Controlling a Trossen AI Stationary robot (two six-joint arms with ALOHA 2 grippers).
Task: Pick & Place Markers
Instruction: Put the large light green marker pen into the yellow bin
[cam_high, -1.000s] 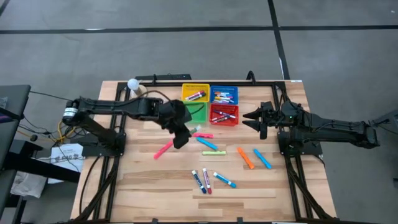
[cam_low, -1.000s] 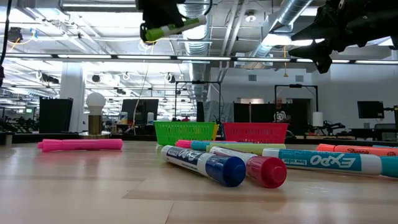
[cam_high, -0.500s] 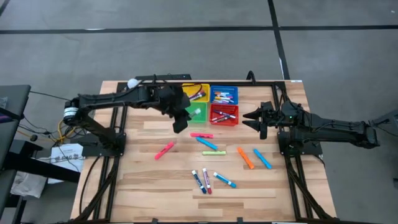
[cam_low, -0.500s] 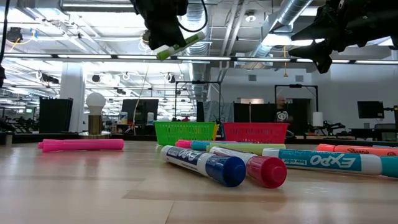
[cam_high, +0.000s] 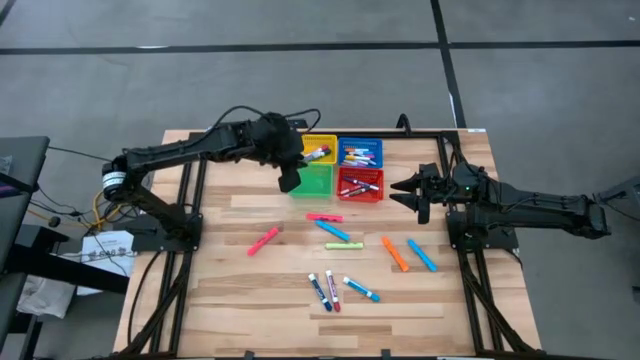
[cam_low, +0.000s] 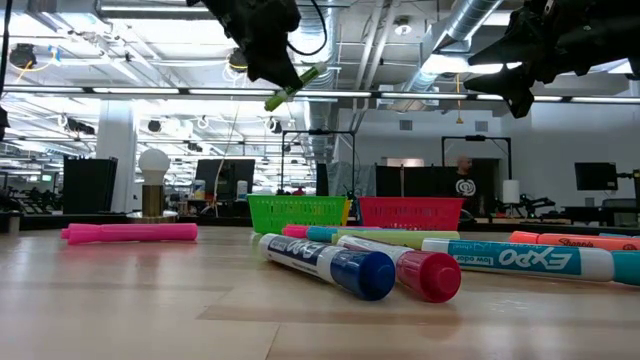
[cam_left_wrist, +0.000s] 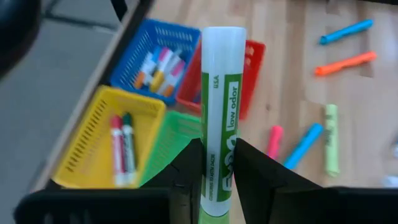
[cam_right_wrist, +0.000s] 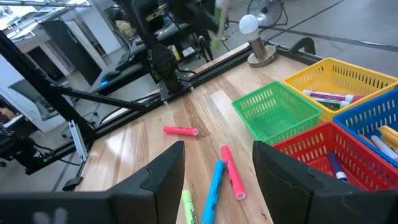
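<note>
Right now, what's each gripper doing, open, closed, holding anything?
Left gripper: closed on a green marker, raised above the green basket.
Right gripper: open, holding nothing, waiting at the table's right side.

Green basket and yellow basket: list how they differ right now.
The green basket looks empty, while the yellow basket holds a couple of markers. The left gripper hangs over the green basket's edge, shut on a green marker; nothing hangs over the yellow basket, which lies farther back on the table. Both are small square mesh baskets, side by side.
</note>
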